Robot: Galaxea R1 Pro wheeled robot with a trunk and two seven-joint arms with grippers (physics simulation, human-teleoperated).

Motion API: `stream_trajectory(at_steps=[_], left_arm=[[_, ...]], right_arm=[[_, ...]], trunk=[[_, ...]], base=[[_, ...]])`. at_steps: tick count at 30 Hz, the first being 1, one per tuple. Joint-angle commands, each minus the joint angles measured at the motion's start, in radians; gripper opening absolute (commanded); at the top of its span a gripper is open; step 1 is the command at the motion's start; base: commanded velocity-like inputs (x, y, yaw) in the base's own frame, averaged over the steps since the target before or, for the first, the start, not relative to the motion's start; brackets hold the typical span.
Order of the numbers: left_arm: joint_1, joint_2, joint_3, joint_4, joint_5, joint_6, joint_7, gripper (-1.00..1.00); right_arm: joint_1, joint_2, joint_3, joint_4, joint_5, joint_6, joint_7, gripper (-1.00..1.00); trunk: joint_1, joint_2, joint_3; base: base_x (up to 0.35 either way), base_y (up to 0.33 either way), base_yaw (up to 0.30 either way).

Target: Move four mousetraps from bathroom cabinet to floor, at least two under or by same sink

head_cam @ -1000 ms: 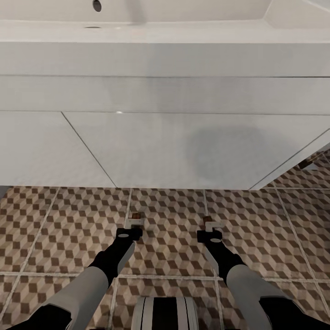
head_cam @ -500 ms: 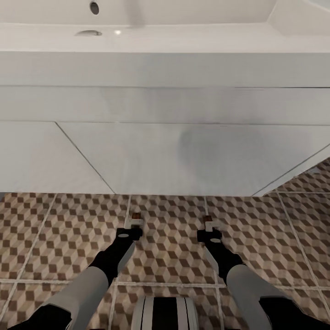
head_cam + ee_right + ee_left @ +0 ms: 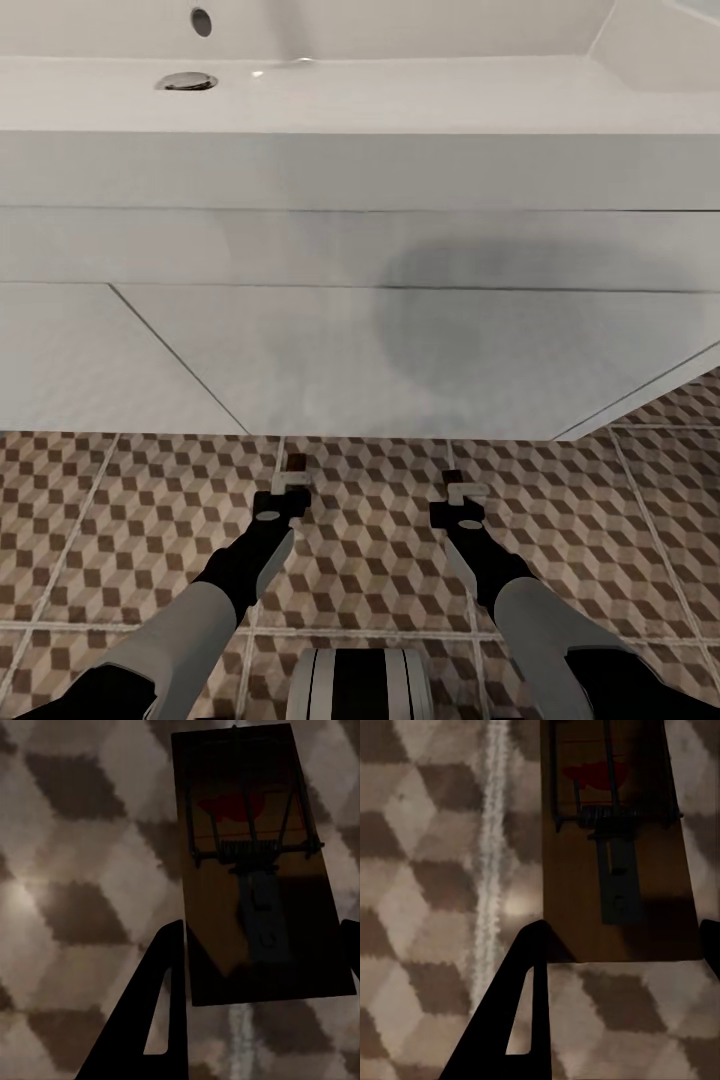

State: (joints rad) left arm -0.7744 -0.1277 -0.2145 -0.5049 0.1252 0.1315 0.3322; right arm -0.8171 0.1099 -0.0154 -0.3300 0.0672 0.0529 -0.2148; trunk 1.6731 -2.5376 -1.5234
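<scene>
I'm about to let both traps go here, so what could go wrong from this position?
1. Each mousetrap hangs above the tiled floor, gripped by one end in the left gripper and right gripper; dropped from here, either may bounce, flip or skid.
2. Both sit just short of the white vanity under the sink; landing further out may not count as next to it.
</scene>
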Motion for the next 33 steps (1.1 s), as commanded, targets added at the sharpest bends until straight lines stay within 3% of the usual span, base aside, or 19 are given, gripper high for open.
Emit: stream_trajectory(at_steps=[1,13,25,33], left_arm=[[0.0,0.001,-0.009,-0.001,0.009,-0.001,0.011,-1.0],[0.0,0.001,-0.009,0.009,0.006,-0.02,0.012,-1.0],[0.0,0.0,-0.009,0.008,0.007,-0.023,0.011,-1.0],[0.0,0.001,-0.009,0.009,0.007,-0.024,0.011,-1.0]], right_arm=[[0.0,0.001,-0.002,-0.001,0.006,0.005,-0.003,-1.0],[0.0,0.001,-0.002,-0.001,0.006,0.005,-0.003,-1.0],[0.0,0.001,-0.002,-0.002,0.006,0.005,-0.003,-1.0],[0.0,0.001,-0.002,-0.003,0.006,0.004,-0.003,-1.0]], trunk=[[0.0,0.0,-0.001],[0.0,0.0,-0.001],[0.0,0.0,-0.001],[0.0,0.0,-0.001]], base=[[0.002,0.0,0.0],[0.005,0.0,0.0],[0.257,0.0,0.0],[0.063,0.0,0.0]])
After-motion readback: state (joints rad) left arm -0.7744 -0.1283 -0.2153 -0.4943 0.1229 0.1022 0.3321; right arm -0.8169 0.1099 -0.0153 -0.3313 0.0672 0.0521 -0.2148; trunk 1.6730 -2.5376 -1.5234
